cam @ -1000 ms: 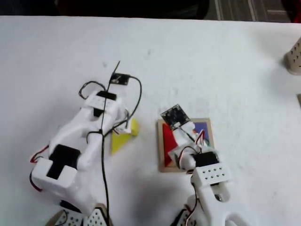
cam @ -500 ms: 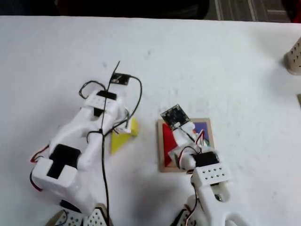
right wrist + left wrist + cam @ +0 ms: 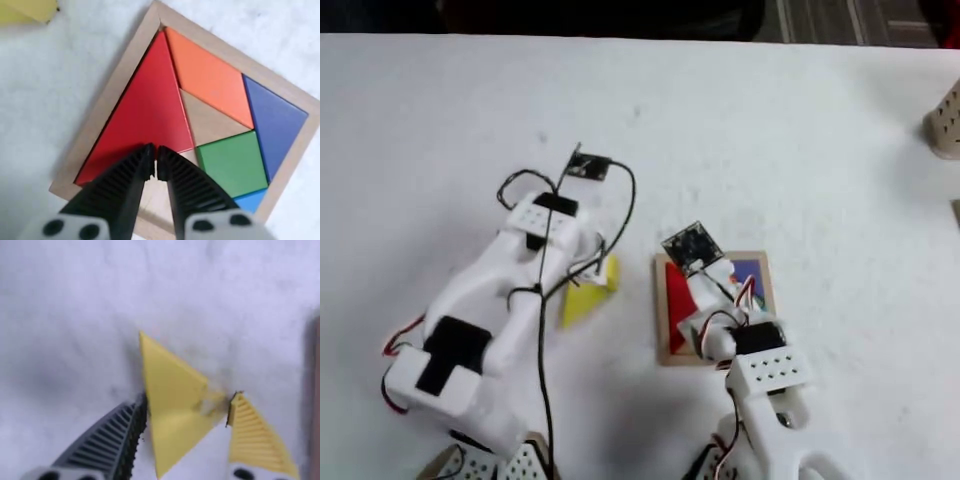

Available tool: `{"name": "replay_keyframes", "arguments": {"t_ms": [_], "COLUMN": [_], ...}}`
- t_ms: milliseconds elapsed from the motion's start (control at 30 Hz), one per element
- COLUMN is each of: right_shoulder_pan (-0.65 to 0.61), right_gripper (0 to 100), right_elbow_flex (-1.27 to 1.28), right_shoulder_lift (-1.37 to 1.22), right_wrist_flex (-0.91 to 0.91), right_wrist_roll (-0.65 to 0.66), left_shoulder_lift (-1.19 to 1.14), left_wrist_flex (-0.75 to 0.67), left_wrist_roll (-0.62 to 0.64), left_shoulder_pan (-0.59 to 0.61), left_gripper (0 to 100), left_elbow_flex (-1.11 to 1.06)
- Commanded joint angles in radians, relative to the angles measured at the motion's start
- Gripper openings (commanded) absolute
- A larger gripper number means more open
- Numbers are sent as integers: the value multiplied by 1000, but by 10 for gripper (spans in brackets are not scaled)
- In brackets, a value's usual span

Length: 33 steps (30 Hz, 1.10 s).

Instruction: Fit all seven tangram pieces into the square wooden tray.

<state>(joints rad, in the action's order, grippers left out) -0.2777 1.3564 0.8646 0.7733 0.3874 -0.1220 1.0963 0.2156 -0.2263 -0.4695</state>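
The square wooden tray (image 3: 761, 262) lies right of centre, with my right gripper (image 3: 155, 161) shut and empty just above the red triangle (image 3: 145, 115) in it. The tray (image 3: 112, 97) also holds an orange piece (image 3: 210, 80), a blue triangle (image 3: 272, 120), a green square (image 3: 230, 160) and a light-blue corner piece (image 3: 250, 200). Bare wood (image 3: 212, 122) shows in the middle. A yellow triangle (image 3: 172, 405) sits on the table left of the tray, and my left gripper (image 3: 187, 405) is shut on it, grey finger on one edge, yellow finger at a corner. The same triangle (image 3: 582, 304) shows under the left arm.
The left arm's black cable (image 3: 542, 330) loops over that arm. A pale perforated object (image 3: 946, 120) stands at the far right edge. The white table (image 3: 770, 130) stretches open behind both arms.
My left arm has shifted slightly toward the tray and the near edge, carrying the yellow triangle along. The right arm has not moved.
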Motion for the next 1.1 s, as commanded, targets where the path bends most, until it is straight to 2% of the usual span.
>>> {"name": "replay_keyframes", "arguments": {"t_ms": [0,300,533,733,933,1000,1067], "right_shoulder_pan": [-1,1,1,1,-1,-1,-1], "right_gripper": [18,18,18,18,18,18,18], "right_elbow_flex": [-6,-6,-5,-5,-5,-5,-5], "right_shoulder_lift": [28,28,28,28,28,28,28], "right_wrist_flex": [7,8,8,16,21,21,21], "right_wrist_roll": [11,11,11,11,11,11,11], "left_shoulder_lift": [68,70,65,-31,-136,-151,-154], "left_wrist_flex": [17,9,-2,-133,-34,-34,-37], "left_wrist_roll": [-5,-6,-3,-3,-3,-8,-12], "left_shoulder_pan": [-27,-67,19,38,22,15,8], "left_gripper": [264,268,352,334,330,296,221], "left_elbow_flex": [23,-5,-15,-80,41,60,66]}}
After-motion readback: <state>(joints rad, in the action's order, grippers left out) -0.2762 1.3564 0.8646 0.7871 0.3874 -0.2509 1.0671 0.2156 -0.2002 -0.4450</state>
